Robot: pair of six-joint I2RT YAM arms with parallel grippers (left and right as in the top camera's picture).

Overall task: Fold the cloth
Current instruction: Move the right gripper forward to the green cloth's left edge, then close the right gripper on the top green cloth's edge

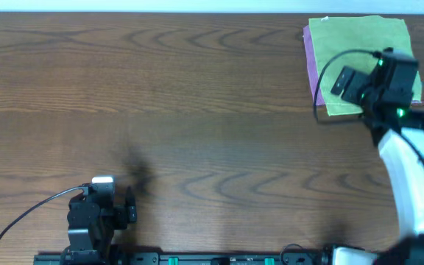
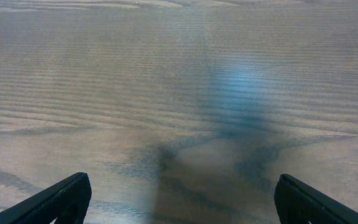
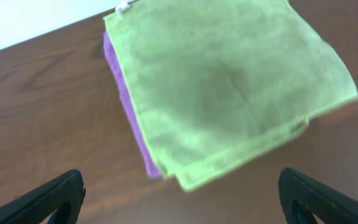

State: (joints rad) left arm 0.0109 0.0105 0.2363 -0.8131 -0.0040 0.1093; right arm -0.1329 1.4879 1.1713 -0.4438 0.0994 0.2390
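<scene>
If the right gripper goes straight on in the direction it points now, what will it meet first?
Probably the green cloth, which lies on top of a purple cloth. The right gripper is open and aimed at it, holding nothing; the gap between them is hard to judge.

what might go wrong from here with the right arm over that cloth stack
1. The green cloth lies on a purple cloth. The open right end effector may pinch both layers and drag them together.
2. The stack sits near the far edge of the table, so a push could slide it off.
3. The left end effector is far away, so nothing pins the cloth during a fold.
</scene>
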